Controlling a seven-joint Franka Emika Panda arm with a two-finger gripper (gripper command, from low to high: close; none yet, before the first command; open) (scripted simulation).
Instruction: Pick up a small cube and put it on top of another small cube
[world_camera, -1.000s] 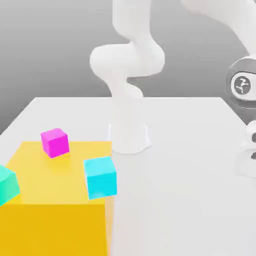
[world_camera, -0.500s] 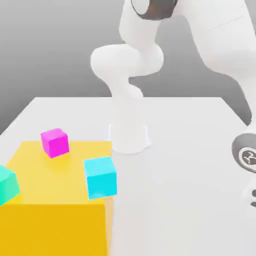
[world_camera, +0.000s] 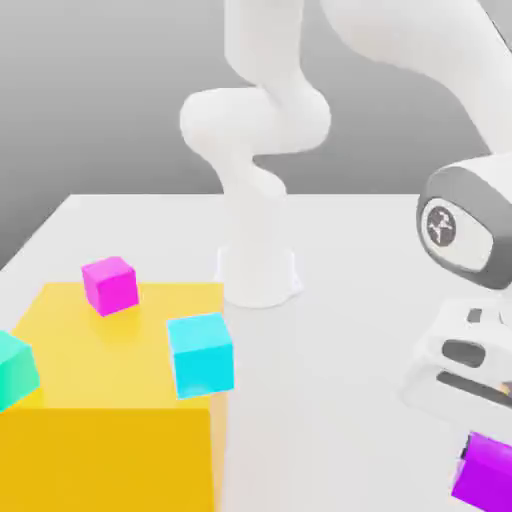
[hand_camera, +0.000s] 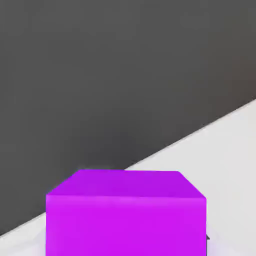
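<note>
The small cube (world_camera: 487, 472), plain violet-purple, hangs at the lower corner of the exterior view's right, just under my white hand. My gripper (world_camera: 478, 462) is shut on it, and the cube hides most of the fingers. In the hand view the small cube (hand_camera: 125, 212) sits close up, with the white table's edge and a dark background behind it. A pinker magenta cube (world_camera: 109, 284) and a cyan cube (world_camera: 201, 354) rest on a yellow block (world_camera: 110, 410) at the exterior view's left, far from the gripper.
A teal cube (world_camera: 15, 368) sits at the yellow block's left edge. The arm's white base (world_camera: 258, 272) stands mid-table behind the block. The white table (world_camera: 340, 400) stretches between the block and my hand.
The gripper has gone from open to shut. The hand dipped low at the right edge, then rose back into view with the purple cube in it. The cubes on the yellow block stayed put.
</note>
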